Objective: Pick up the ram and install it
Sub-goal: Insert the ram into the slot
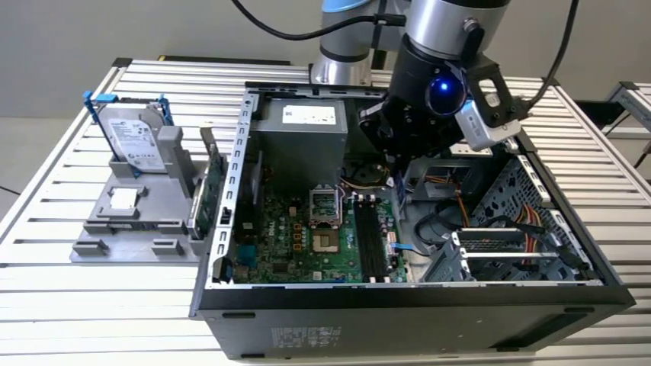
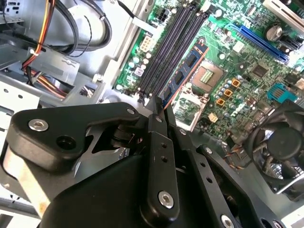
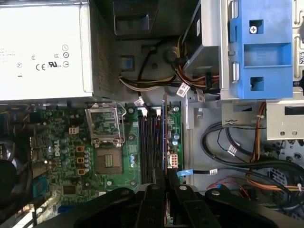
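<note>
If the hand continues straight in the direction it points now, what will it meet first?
Most likely the memory slots on the motherboard. The hand is shut on the ram, which reaches ahead of it toward those slots, so the stick's far edge would touch first. The depth is hard to judge.

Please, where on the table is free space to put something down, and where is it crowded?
Free: bare table in front of the grey holder, and at the exterior view's right of the computer case. Crowded: inside the case, where the gripper holds the ram.
</note>
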